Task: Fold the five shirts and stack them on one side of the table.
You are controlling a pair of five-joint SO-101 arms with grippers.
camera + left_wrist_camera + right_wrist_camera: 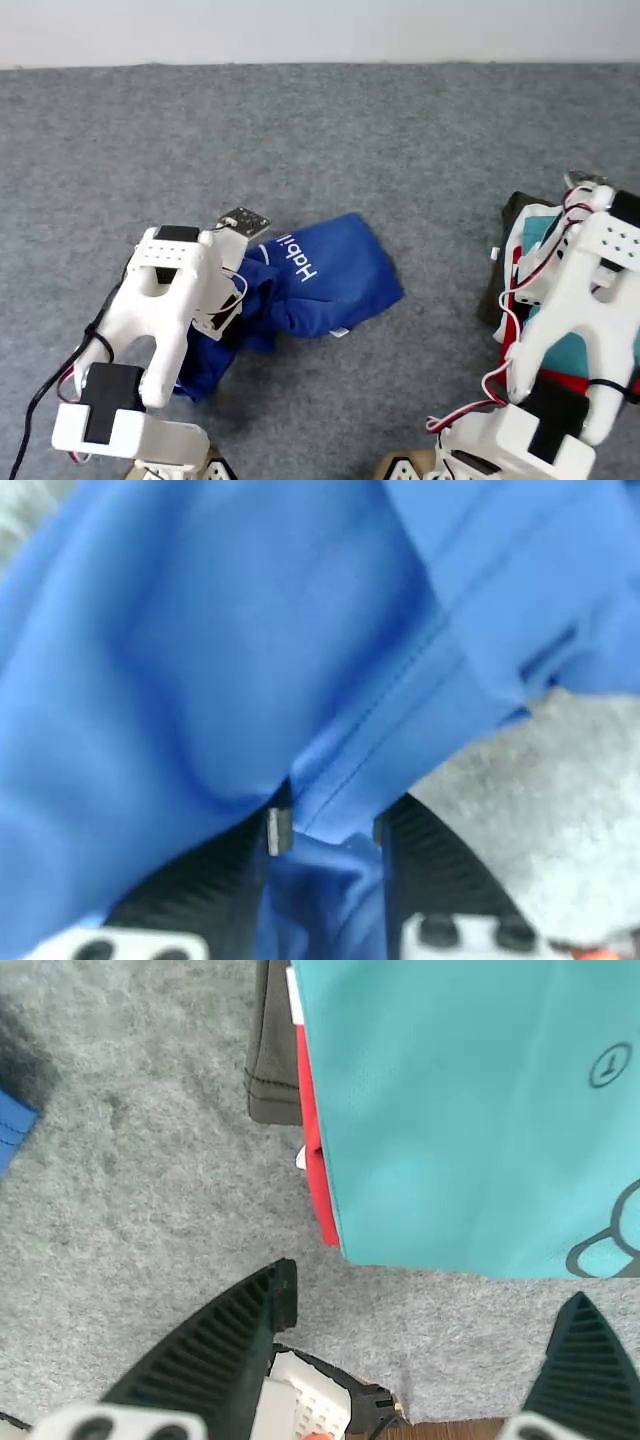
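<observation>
Grey felt table [300, 130], white wall [320, 30], left fingers [200, 880] closing on blue shirt [320, 275], right fingers [215, 1345] spread

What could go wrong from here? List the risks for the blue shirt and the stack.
1. The left hand is closing on a bunched fold of the blue shirt; pulling may drag the crumpled bundle instead of spreading it.
2. The open right hand hangs beside the stack, teal shirt on top; a careless move could shove the layers askew.
</observation>
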